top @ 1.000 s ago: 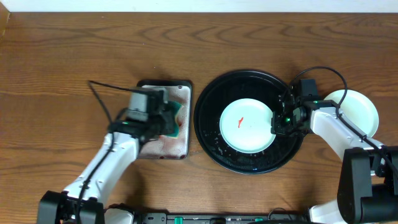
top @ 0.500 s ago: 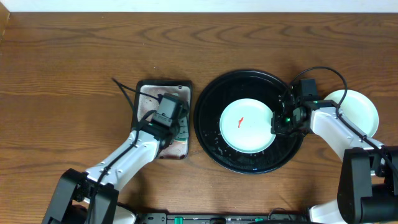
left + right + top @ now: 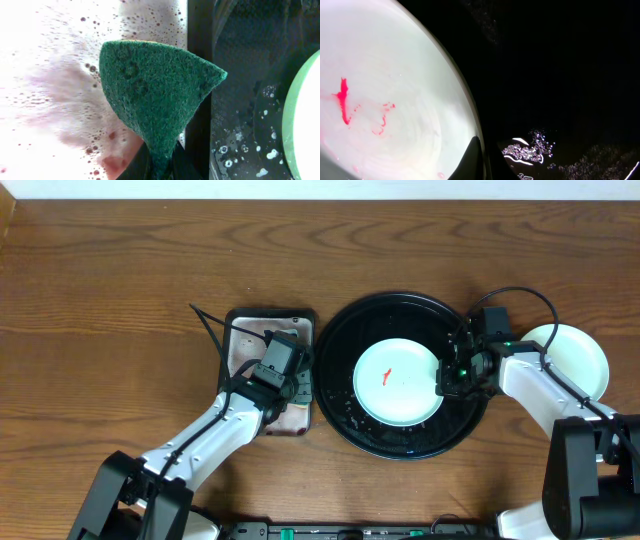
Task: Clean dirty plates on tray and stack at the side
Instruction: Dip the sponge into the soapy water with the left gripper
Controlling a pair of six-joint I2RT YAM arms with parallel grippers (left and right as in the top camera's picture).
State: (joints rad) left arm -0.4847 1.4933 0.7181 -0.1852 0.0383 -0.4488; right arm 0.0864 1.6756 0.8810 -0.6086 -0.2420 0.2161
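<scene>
Nearly there: sponge gripped, plate pinned, smear unwiped

The left gripper (image 3: 156,167) was clenched on the tail of the green sponge (image 3: 155,95), which hung over the grey tray (image 3: 240,345) just beside the black tray (image 3: 340,395). The right gripper (image 3: 447,380) pinched the rim of the mint plate (image 3: 398,382), which lay in the black tray with its red smear (image 3: 386,374) unwiped.

As I judged it, so narrow a pinch could let the sponge fold or slip under scrubbing. The plate, pinned at one edge only, could slide or tip, and the sponge might snag the tray's raised rim.

The left fingertips showed on both sides of the sponge. The right arm partly covered the side stack (image 3: 580,355), its plate count unclear.
</scene>
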